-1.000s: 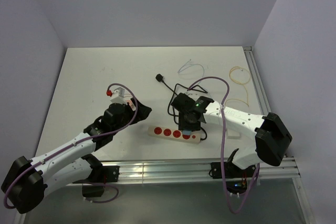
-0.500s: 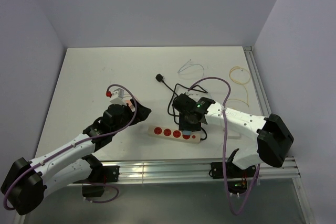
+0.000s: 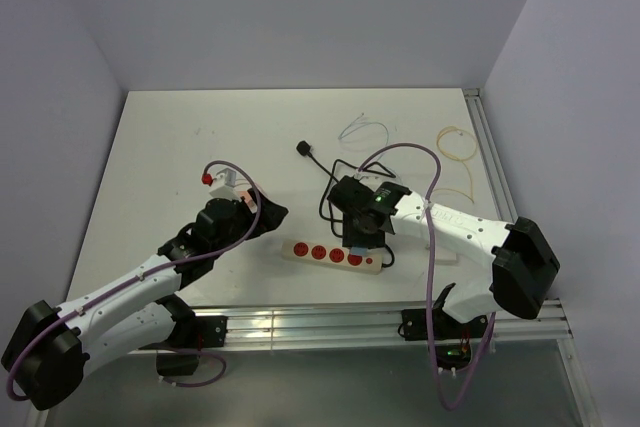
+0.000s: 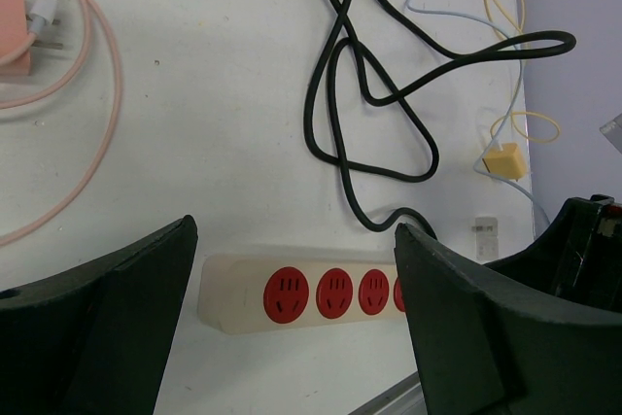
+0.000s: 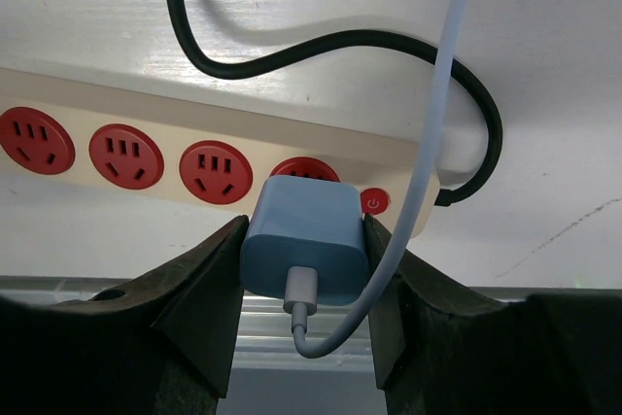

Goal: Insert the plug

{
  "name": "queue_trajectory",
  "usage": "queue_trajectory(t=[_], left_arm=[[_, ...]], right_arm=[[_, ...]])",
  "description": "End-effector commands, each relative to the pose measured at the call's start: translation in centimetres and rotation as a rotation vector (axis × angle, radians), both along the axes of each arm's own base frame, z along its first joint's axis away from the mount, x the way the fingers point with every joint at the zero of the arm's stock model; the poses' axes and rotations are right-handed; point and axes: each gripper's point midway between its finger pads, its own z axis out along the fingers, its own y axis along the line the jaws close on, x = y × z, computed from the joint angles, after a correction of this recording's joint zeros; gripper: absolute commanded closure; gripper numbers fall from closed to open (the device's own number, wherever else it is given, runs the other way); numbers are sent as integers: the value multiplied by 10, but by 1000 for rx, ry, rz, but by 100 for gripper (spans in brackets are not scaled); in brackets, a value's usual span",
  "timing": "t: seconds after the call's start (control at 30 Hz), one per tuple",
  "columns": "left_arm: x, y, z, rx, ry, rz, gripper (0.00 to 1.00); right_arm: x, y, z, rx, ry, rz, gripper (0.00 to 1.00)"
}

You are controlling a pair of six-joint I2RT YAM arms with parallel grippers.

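One white table (image 3: 180, 127) bears the power strip (image 3: 330, 253) near its 6 o'clock edge. The left gripper (image 4: 293, 240) hangs spread wide and holds nothing, by the strip's 9 o'clock end. The right gripper (image 5: 304, 250) clamps the blue plug (image 5: 306, 230) over the fourth socket (image 5: 301, 167), toward 3 o'clock.

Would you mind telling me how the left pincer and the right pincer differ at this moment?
The left pincer is open and empty, while the right pincer is shut on the light-blue square charger plug. The left frames the empty-socket end of the cream power strip with red sockets; the right sits at its switch end. Only the right points down at that strip.
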Motion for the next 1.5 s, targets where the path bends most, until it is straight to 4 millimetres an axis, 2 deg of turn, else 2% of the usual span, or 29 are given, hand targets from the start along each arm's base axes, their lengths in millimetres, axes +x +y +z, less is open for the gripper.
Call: queue_trajectory(t=[0.0,0.5,0.9,1.0,1.07,1.13,1.2,1.23,1.4,1.47], left_arm=[[1,-3,7,-24,-26,-14,12],[1,-1,9,-19,-29,-9,12],[0,0,10,-26,-33,-11,12],[0,0,11,-23,-33,-12,12],[0,2,11,-20,-33,-10,12],[0,3,14,-21,-40,-5,12],[0,4,13,-18,-40,-2,12],[-1,4,13,-16,-40,-5,12],[-1,3,16,-21,-43,-14,12],[-1,2,16,-18,-39,-17,12]], right_arm=[[4,3,10,19,-36,-1,100],[-1,8,-14,16,3,5,100],[-5,-5,-29,-49,20,-9,100],[-11,-2,-40,-51,41,-6,100],[-19,-2,-54,-56,63,-4,100],[-30,-8,-68,-66,89,-15,100],[-35,-6,-78,-48,87,-16,100],[-41,-13,-87,-63,105,-31,100],[-45,-14,-112,-82,135,-31,100],[-43,-8,-115,-102,137,-9,100]])
